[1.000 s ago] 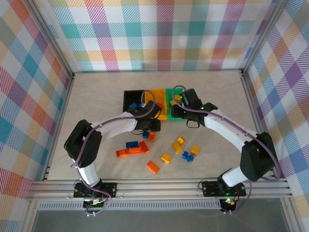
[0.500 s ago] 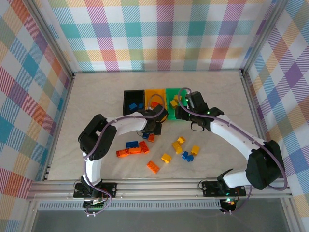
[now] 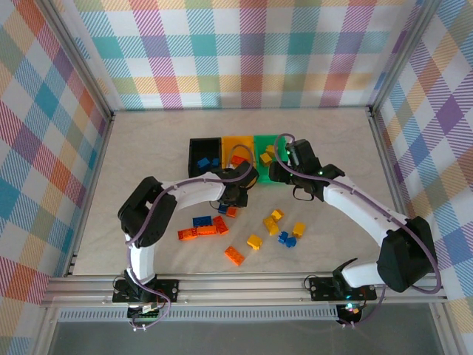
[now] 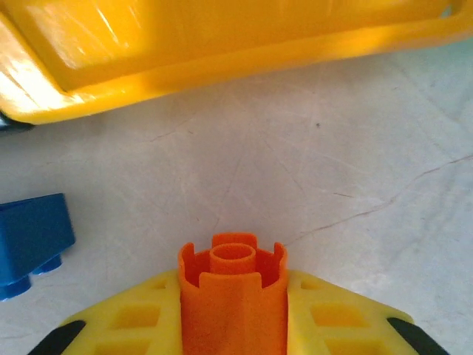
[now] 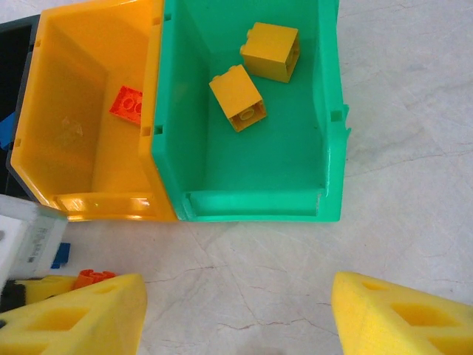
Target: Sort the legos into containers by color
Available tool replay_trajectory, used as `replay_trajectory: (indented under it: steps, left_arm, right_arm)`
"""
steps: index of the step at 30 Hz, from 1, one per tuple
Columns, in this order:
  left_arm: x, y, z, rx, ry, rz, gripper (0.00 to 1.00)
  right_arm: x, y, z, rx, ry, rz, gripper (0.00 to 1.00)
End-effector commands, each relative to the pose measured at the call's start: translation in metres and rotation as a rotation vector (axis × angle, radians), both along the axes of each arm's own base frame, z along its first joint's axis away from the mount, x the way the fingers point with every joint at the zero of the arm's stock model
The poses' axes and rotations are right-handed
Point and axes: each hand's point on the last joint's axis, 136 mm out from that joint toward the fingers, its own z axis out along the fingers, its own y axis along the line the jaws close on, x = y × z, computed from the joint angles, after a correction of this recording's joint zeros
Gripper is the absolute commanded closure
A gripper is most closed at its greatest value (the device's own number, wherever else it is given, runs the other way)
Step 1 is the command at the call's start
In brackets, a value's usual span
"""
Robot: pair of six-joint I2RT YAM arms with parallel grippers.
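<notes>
Now an orange lego (image 4: 233,285) sits clamped between the left gripper's (image 4: 233,318) pads, low over the table (image 4: 332,170) and just short of the yellow-orange bin (image 4: 185,66). The right gripper (image 5: 238,314), over the green bin (image 5: 259,203) a second ago, has drawn back to its near side, jaws spread and empty. Two yellow legos (image 5: 238,97) lie inside. Probably one drop is done and another is pending.

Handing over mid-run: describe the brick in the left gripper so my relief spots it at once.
Find the yellow-orange bin, between the black bin and the green bin. Just in front of it, the left gripper clamps an orange lego between its yellow pads, showing its hollow underside to the wrist camera. Its nearest neighbour, a blue lego, lies loose on the table.
</notes>
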Motion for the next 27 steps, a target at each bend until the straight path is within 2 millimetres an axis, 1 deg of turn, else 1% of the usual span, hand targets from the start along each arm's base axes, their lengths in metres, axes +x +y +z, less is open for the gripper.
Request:
replay_trajectory:
  steps: [1,3,4,6,9,13,18,23,27]
  left_arm:
    - [-0.002,-0.008,0.053,-0.088,-0.071,-0.004,0.79]
    - [0.007,-0.01,0.075,-0.121,-0.103,0.006,0.79]
    - [0.014,-0.01,0.086,-0.132,-0.121,0.012,0.79]
    - [0.031,-0.008,0.1,-0.132,-0.153,0.025,0.78]
    - [0.06,-0.007,0.106,-0.124,-0.169,0.049,0.78]
    - [0.093,-0.007,0.096,-0.091,-0.158,0.08,0.8]
    - [0.122,-0.012,0.084,-0.039,-0.162,0.098,0.8]
    - [0.135,-0.018,0.065,-0.002,-0.13,0.106,0.79]
    - [0.138,-0.023,0.06,-0.011,-0.121,0.108,0.71]
  right_arm:
    - [0.001,-0.002,0.008,0.025,-0.024,-0.014,0.33]
    - [0.0,-0.002,0.007,0.028,-0.021,-0.012,0.33]
    - [0.0,-0.001,0.006,0.03,-0.019,-0.013,0.33]
    - [-0.001,-0.001,0.004,0.035,-0.015,-0.013,0.33]
    - [-0.001,-0.001,0.002,0.034,-0.011,-0.014,0.33]
    - [-0.003,-0.003,0.001,0.031,-0.01,-0.016,0.33]
    - [-0.007,-0.003,0.003,0.039,-0.011,-0.01,0.33]
    - [-0.016,-0.002,0.003,0.056,0.005,0.012,0.32]
    - [-0.027,0.004,-0.004,0.07,0.052,0.067,0.29]
